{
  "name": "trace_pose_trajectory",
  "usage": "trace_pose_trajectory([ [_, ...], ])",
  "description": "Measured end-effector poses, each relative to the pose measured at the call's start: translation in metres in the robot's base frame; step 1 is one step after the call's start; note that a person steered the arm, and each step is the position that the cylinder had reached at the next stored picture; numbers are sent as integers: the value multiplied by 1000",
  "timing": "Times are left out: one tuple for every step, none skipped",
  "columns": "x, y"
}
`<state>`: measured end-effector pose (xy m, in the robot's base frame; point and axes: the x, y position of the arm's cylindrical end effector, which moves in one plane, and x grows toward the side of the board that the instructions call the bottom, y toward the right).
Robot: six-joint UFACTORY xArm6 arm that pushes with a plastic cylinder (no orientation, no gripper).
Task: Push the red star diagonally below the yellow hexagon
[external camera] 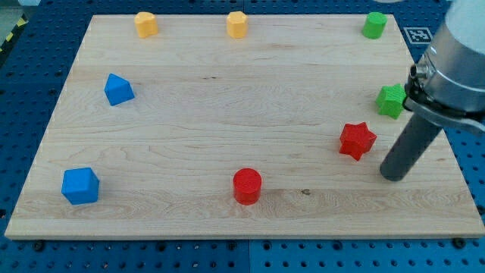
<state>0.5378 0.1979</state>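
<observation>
My tip (393, 177) rested on the desk (227, 129) near the view's right edge, at the end of a straight dark rod that leaned up toward the view's right into a grey arm housing, which was cut off by the top and right borders of the frame. The rod was this arm's gripper, and nothing was gripped or held. The tip stood just to the right of the red star (357, 140) and a little lower than it, with a narrow strip of bare wood between the two; they were not touching. The rod's upper part and its black collar crossed in front of the right edge of a green block (391, 101), whose shape was hard to make out, though it looked star-like. A second green block (373, 25), roughly cylindrical, sat near the top right corner. A red cylinder (247, 186) stood low on the desk around the middle, well to the left of the star. Along the top edge were a yellow hexagon (237, 24) near the centre and another yellow block (146, 24) farther left, its outline less clear. The star lay well below and to the right of the hexagon. On the left side sat a blue block (118, 89) with a peaked top, and a blue cube (80, 186) near the bottom left corner.
</observation>
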Motion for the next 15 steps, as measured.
trace_pose_trajectory([
  [-10, 0],
  [-14, -4],
  [-36, -27],
  [-54, -56],
  [-71, -87],
  [-90, -120],
  [-99, -154],
  [-100, -193],
  [-115, -218],
  [-140, -237],
  [-162, -260],
  [-183, -281],
  [-188, -284],
  [-188, -290],
  [-188, -291],
])
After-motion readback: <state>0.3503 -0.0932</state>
